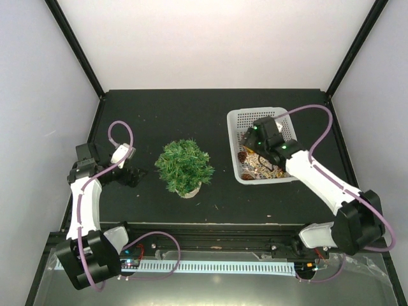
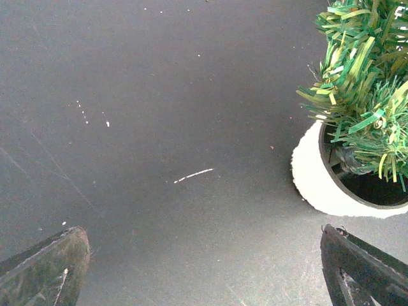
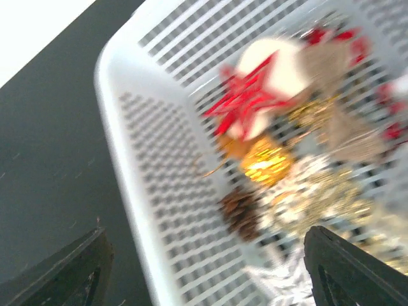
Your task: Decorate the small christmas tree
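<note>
The black table (image 1: 159,115) carries everything, with the two arms mounted at its near edge. The left arm (image 1: 86,197) bends inward on its own side. The right arm (image 1: 319,178) reaches forward over the far right part of the table.

The white basket (image 1: 245,118) sits at right, well apart from the tree (image 1: 184,166). The tree stands upright in its pale round base (image 2: 312,185), near the middle of the table and slightly left.

The left hand (image 1: 131,176) hangs well above bare table some way to the left of the tree, fingers spread wide and holding nothing. The right hand (image 3: 205,242) is poised over the basket, its fingers also spread with nothing between them.

The right wrist view is blurred, but in the basket it shows a red star (image 3: 245,105), a gold ball (image 3: 264,162) and what looks like a pine cone (image 3: 239,213) among glittery pieces.

By my reading the task is at its very start. No ornament shows on the tree in any view, and every decoration seen lies in the basket. The right hand looks set to make a first pick. Everything remains to be done: grasping a piece, carrying it across and hanging it on the branches, then the same for the others.
</note>
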### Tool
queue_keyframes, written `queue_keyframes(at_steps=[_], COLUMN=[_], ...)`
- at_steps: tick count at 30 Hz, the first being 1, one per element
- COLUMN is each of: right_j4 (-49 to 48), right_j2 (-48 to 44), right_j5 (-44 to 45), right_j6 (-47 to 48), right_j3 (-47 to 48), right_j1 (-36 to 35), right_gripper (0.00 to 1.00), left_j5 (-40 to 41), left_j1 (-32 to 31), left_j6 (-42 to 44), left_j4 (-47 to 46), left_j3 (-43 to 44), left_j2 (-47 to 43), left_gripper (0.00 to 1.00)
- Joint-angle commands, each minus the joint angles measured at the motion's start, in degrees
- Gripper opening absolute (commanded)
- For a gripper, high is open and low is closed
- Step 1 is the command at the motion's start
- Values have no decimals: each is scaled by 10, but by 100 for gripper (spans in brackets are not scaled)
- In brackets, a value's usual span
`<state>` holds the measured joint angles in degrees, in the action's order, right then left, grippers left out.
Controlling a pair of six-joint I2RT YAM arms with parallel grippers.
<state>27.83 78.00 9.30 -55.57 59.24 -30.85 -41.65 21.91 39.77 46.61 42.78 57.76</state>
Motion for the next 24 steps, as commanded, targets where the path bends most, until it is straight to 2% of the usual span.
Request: queue_keyframes(at_steps=[1, 5, 9, 18, 24], right_j4=[74, 67, 57, 22, 21], right_j2=[-23, -12, 18, 91, 72], right_j5=[87, 57, 37, 6, -15], right_j6=[82, 100, 105, 115, 118], right_j3=[-7, -33, -50, -65, -95], right_j1=[70, 132, 163, 188, 188], right_gripper=[81, 75, 72, 66, 56], left_j5=[-22, -53, -77, -78, -73], left_j1=[5, 5, 4, 5, 4], left_j6=[1, -2, -9, 7, 25], left_j4=[-21, -13, -9, -5, 6], left_j3=[11, 28, 37, 21, 15], left_j2=[7, 31, 48, 54, 54], left_gripper=[99, 99, 99, 99, 99])
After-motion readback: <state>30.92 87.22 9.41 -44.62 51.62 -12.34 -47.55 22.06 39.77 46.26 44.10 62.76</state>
